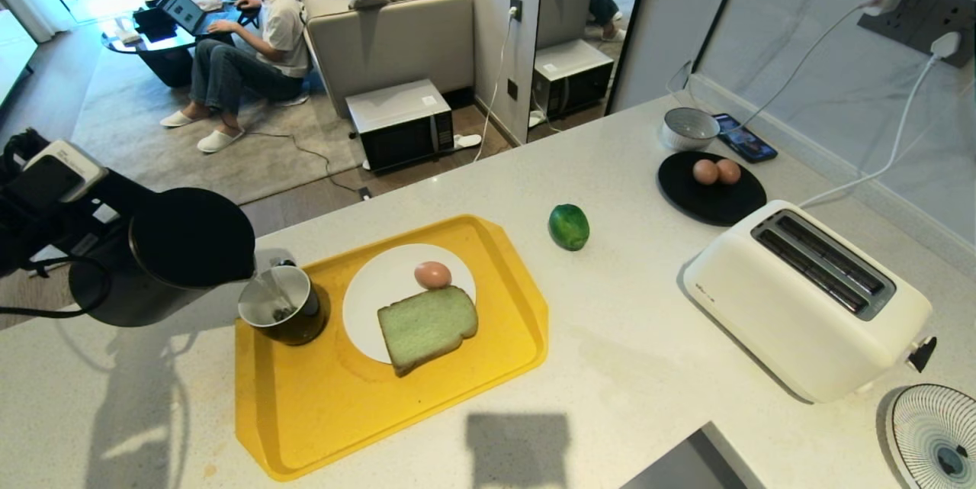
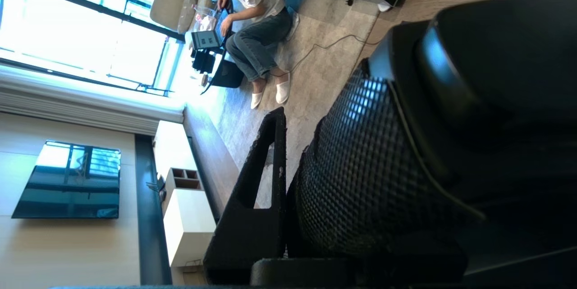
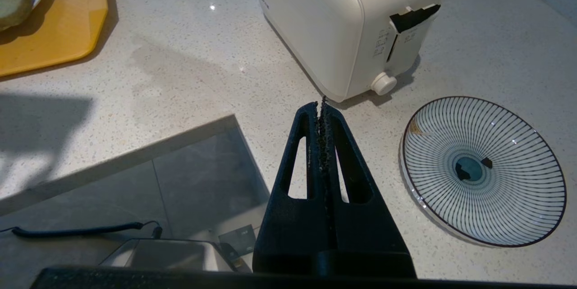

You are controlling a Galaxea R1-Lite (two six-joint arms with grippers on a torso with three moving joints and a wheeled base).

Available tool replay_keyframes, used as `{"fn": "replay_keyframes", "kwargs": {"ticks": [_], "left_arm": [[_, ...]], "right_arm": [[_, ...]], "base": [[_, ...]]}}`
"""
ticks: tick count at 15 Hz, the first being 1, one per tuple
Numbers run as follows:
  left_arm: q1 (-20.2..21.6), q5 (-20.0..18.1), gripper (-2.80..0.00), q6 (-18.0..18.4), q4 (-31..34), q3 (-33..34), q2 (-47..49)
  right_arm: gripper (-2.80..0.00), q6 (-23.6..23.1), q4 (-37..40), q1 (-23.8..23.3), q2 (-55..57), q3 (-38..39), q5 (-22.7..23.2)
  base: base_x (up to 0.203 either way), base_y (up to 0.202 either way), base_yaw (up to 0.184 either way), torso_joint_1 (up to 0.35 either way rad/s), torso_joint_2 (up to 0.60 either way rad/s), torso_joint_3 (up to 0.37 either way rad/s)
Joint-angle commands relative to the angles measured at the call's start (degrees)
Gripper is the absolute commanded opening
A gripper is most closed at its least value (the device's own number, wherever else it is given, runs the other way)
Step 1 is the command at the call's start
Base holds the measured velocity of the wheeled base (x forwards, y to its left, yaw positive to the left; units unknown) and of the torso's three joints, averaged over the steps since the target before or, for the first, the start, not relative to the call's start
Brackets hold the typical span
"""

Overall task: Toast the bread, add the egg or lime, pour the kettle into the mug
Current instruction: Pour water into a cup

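- The left gripper has its fingers clamped around the handle of the kettle, which is tilted over the mug at the tray's ten o'clock corner.
- The bread and egg lie on the white plate.
- The right gripper is parked at the worktop's edge, fingers pressed together, empty.

Sunlit lounge: sofa, rug, window

Black kettle tilted over the dark mug on the tray, green bread and egg on a white plate, lime on the table
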Motion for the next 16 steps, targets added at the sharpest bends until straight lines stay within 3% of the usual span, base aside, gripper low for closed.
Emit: {"fn": "replay_keyframes", "kwargs": {"ticks": [1, 16], "left_arm": [[-0.1, 0.0, -2.8, 0.6, -0.4, 0.3, 0.0], [-0.1, 0.5, -2.8, 1.8, -0.7, 0.4, 1.1]], "right_arm": [[-2.8, 0.0, 0.0, -0.1, -0.1, 0.1, 0.0], [-2.8, 0.0, 0.0, 0.0, 0.0, 0.1, 0.0]], "base": [[0.0, 0.0, 0.0, 0.0, 0.0, 0.0], [0.0, 0.0, 0.0, 0.0, 0.0, 0.0]]}}
